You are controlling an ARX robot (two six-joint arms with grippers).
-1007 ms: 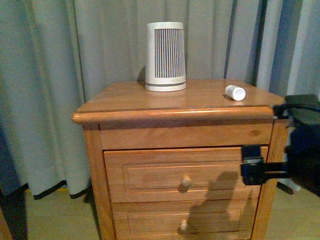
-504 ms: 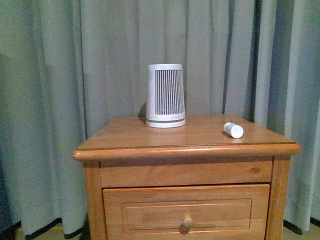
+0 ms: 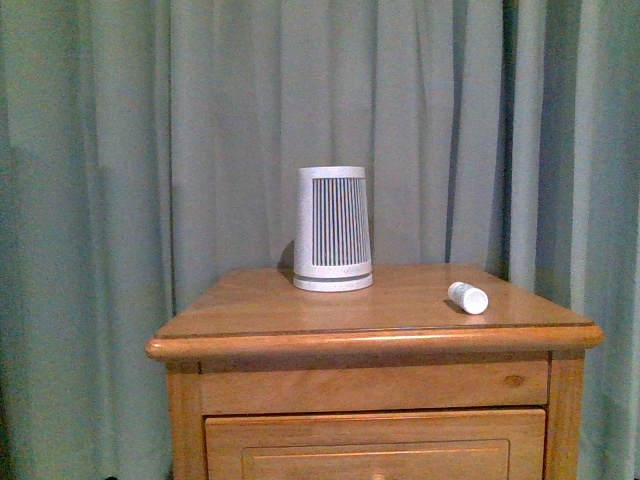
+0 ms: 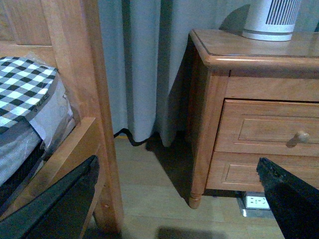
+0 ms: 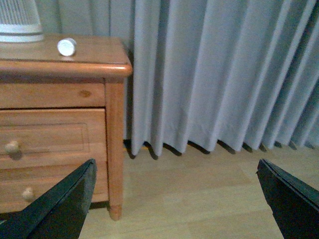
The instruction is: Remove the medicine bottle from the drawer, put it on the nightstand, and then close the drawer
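Both pincers [image 4: 174, 199] [image 5: 174, 199] wide open, empty; medicine bottle [image 3: 468, 297] lying on nightstand [image 3: 250, 305], drawer [image 3: 375, 440] shut (knob cropped in front view)

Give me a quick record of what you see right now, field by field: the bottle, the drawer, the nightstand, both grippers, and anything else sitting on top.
medicine bottle: lying on its side on the nightstand top, near the right edge
nightstand: orange-brown wood, in front of grey curtains
drawer: upper one, shut flush with the front
slatted white device: upright on the top, toward the back, apart from the bottle
left gripper: open, holding nothing, low beside the nightstand
right gripper: open, holding nothing, away from the drawer
task state: looks complete
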